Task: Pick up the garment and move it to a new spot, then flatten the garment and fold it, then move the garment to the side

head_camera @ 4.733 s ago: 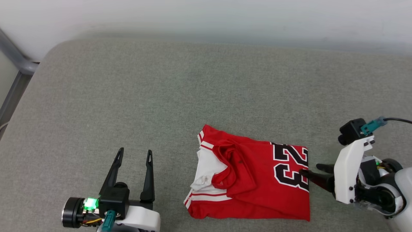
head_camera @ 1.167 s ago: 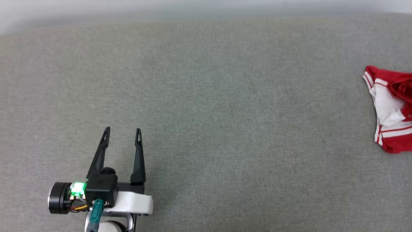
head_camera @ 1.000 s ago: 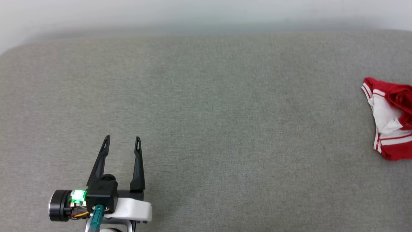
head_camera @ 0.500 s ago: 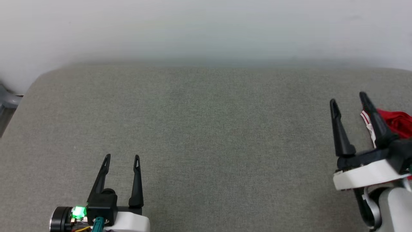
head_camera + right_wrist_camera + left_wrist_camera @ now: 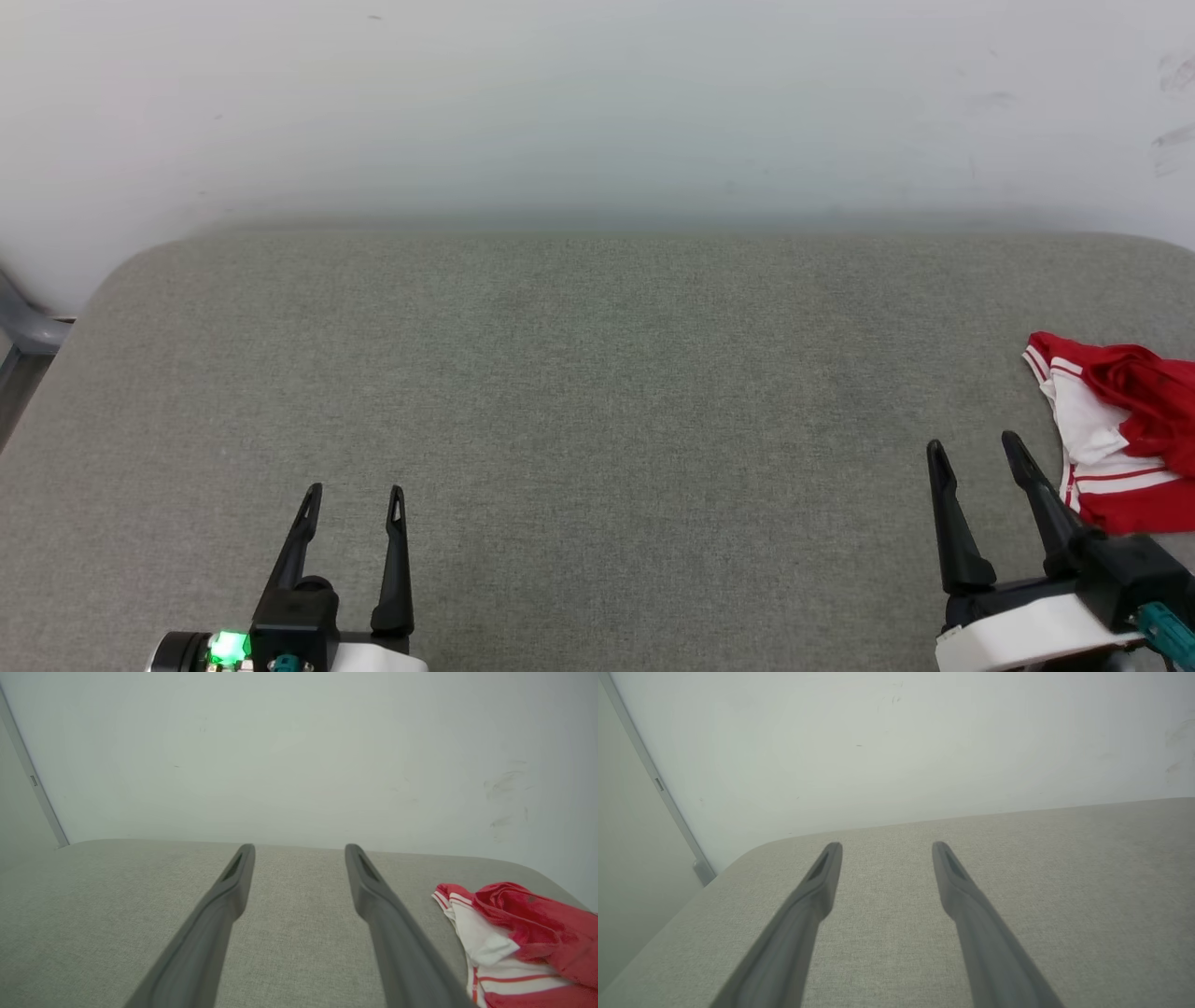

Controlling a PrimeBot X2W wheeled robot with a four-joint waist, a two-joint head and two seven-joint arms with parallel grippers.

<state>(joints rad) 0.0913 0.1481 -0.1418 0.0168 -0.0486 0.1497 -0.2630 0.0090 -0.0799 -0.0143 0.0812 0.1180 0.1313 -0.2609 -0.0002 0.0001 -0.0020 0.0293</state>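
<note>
The garment (image 5: 1120, 434), a folded red shirt with white and striped trim, lies at the right edge of the grey cushion (image 5: 597, 373), partly cut off by the head view's border. In the right wrist view the garment (image 5: 523, 938) sits to the right of the fingers, apart from them. My right gripper (image 5: 974, 448) stands open at the lower right, just left of the garment, holding nothing. My left gripper (image 5: 355, 495) is open at the lower left, far from the garment, with bare cushion between its fingers (image 5: 966, 896).
A pale wall (image 5: 597, 103) rises behind the cushion's far edge. A grey metal frame (image 5: 23, 327) shows past the cushion's rounded left corner. The wide middle of the cushion is bare fabric.
The head camera has tilted up, so more of the wall now shows. My right gripper has risen and stands at the lower right beside the garment. The garment lies farther right than at first.
</note>
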